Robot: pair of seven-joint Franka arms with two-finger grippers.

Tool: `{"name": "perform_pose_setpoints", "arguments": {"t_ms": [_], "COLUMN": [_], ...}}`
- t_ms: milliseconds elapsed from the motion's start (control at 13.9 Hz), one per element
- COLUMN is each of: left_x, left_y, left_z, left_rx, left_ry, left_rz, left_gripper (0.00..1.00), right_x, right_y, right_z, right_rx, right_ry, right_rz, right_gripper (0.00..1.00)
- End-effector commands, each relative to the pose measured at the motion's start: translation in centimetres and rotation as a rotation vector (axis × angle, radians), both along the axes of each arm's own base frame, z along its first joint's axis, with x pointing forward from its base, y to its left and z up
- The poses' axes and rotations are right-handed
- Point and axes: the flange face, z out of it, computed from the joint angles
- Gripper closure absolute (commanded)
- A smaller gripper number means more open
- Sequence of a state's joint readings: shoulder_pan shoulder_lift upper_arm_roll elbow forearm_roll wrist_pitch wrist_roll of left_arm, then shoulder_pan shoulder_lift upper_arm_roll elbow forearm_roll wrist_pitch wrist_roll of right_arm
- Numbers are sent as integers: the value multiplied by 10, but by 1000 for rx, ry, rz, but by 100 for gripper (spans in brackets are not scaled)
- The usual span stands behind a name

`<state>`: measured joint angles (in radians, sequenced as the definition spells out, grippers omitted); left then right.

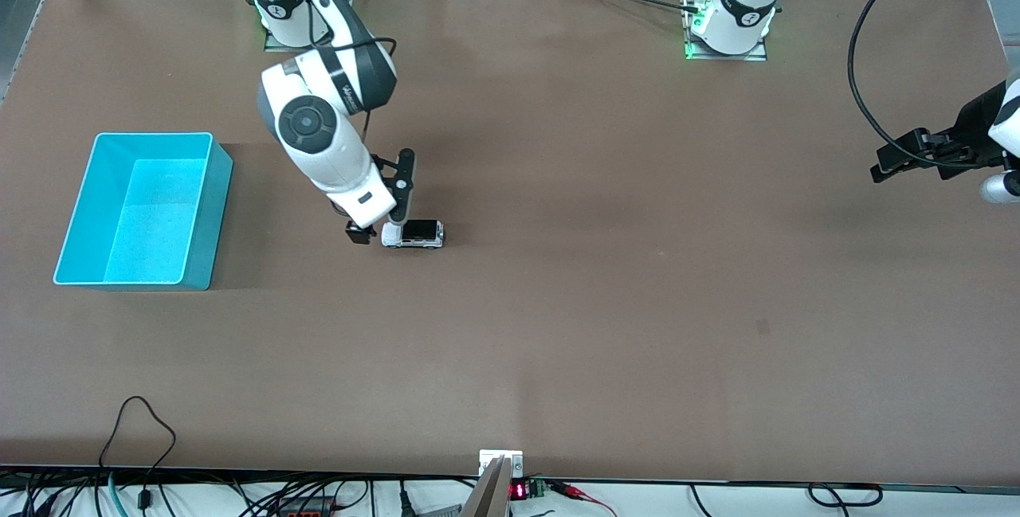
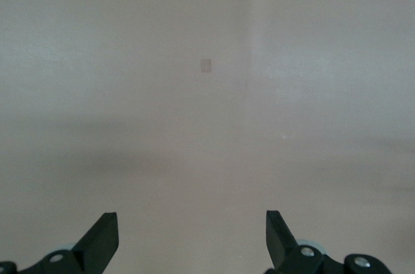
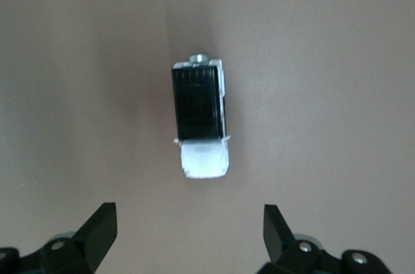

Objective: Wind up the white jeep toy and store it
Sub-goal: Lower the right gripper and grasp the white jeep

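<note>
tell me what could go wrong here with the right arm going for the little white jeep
1. The white jeep toy is tiny and free on its wheels; the open right gripper hovers well above it, not yet around it, so a finger could nudge it and send it rolling across the table.
2. The cyan bin stands apart, toward the right arm's end, so a weak pinch could drop the toy on the way.

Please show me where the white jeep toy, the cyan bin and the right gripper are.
white jeep toy (image 3: 198, 102): right wrist view, black roof.
cyan bin (image 1: 209, 214): front view, outer wall.
right gripper (image 3: 188, 235): right wrist view, between fingertips.
</note>
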<state>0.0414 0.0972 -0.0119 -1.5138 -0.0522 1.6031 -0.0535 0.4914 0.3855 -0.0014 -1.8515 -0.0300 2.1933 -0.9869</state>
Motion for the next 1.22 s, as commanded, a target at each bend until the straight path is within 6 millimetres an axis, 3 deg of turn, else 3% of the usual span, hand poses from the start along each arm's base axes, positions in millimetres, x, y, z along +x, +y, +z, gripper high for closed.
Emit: {"name": "perform_pose_setpoints", "arguments": {"t_ms": [0,216,719,1007,1151], "left_x": [-5,-4,-4,-4,-3], "left_y": [4,8,8,9,8], "left_z": [6,4,4,3,4], "left_rx": [13,11,11,11,12], "left_ry": [0,-3,-8,-8,-11], "left_rz": [-3,4,4,6,6], "left_gripper": [0,0,0,0,0], "right_x": [7,10,5,5,4], "right_y": [9,12,41,42,42], "right_z": [-13,-37,-68,-76,-90], "right_rx": [-2,-15,-20,-20,-20], "right_ry": [-20,-38,-47,-64,-74], "right_rz": [35,75,134,153,165], "right_gripper": [0,0,0,0,0]}}
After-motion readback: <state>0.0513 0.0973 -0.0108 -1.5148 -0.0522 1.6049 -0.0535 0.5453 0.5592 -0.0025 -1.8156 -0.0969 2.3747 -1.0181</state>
